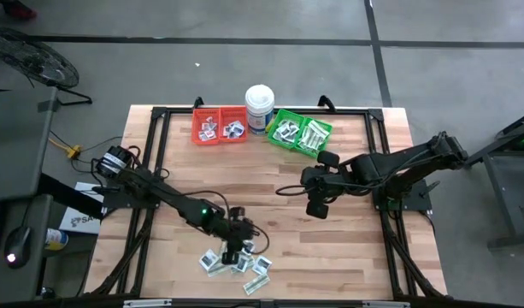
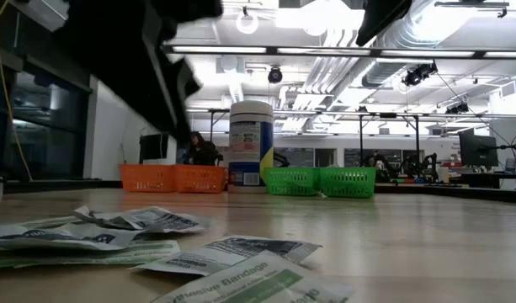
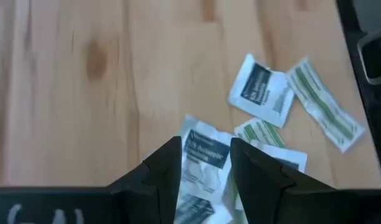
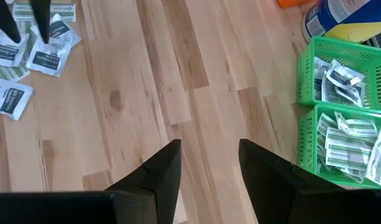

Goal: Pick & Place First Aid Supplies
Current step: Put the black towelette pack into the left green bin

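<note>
Left gripper (image 1: 233, 254) is low over the packet pile (image 1: 238, 263) near the front edge of the worktop (image 1: 347, 248), a bit left of centre. Left wrist view: fingers (image 3: 162, 168) partly apart, straddling a white packet with dark print (image 3: 206, 152); whether the tips touch it can't be told, nothing lifted. More loose packets just beside it: another white square (image 3: 260, 91) and a green-and-white strip (image 3: 324, 104). In the low view the pile lies flat on the wood, a bandage strip (image 2: 241, 282) nearest the camera.

Right gripper (image 1: 316, 208) hangs above bare wood around the middle of the worktop, right of centre, fingers (image 4: 162, 171) partly apart, holding nothing.

At the back edge: red bins (image 1: 220, 126) with a few packets, white tub (image 1: 260, 106) between, green bins (image 1: 300, 133) holding many packets, strips in one, white squares in the other.
</note>
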`<state>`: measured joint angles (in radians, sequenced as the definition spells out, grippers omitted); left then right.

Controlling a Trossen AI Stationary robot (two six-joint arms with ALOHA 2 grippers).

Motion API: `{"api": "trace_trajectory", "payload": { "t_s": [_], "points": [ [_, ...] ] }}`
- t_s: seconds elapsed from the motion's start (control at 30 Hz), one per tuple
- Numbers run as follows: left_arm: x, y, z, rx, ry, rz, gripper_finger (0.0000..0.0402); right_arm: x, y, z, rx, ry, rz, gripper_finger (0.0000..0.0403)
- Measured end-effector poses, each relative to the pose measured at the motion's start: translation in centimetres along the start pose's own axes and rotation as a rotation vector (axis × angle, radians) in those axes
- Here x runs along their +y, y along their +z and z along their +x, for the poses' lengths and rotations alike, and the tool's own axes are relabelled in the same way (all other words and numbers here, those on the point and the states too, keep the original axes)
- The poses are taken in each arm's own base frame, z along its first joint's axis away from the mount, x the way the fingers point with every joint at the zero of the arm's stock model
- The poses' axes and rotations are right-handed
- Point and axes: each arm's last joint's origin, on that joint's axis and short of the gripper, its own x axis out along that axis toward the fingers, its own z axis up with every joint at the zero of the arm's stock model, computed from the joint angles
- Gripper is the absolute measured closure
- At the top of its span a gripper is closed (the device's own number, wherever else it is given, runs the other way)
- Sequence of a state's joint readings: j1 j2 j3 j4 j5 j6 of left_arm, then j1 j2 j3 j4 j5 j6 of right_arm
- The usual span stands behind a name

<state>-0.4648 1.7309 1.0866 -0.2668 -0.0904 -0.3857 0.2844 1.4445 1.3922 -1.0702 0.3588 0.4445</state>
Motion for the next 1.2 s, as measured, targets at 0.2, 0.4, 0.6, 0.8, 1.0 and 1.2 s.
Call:
{"api": "trace_trajectory", "payload": {
  "t_s": [0.2, 0.4, 0.6, 0.8, 1.0, 1.2],
  "points": [
    [-0.9, 1.4, -0.7, -0.005, -0.016, 0.333, 0.0264, 0.0, 0.0, 0.0, 0.0, -0.001, 0.01, 0.0249],
    [-0.5, 0.3, 0.8, 0.108, -0.021, 0.419, 0.0264, 0.0, 0.0, 0.0, 0.0, -0.001, 0.026, 0.0249],
    [-0.6, -0.4, 2.5, 0.146, -0.037, 0.483, 0.0264, 0.0, 0.0, 0.0, -0.001, -0.001, 0.031, 0.0249],
    [-0.4, -0.9, 4.1, 0.163, -0.006, 0.5, 0.0264, 0.1, 0.0, 0.0, -0.001, -0.003, 0.041, 0.0249],
    [-0.2, -1.6, 5.0, 0.215, 0.002, 0.507, 0.0267, 0.1, -0.1, 0.0, 0.003, -0.008, 0.046, 0.0249],
    [-0.1, -2.3, 5.9, 0.258, -0.023, 0.49, 0.0316, 0.0, -0.1, 0.0, 0.004, -0.01, 0.044, 0.0249]
  ]
}}
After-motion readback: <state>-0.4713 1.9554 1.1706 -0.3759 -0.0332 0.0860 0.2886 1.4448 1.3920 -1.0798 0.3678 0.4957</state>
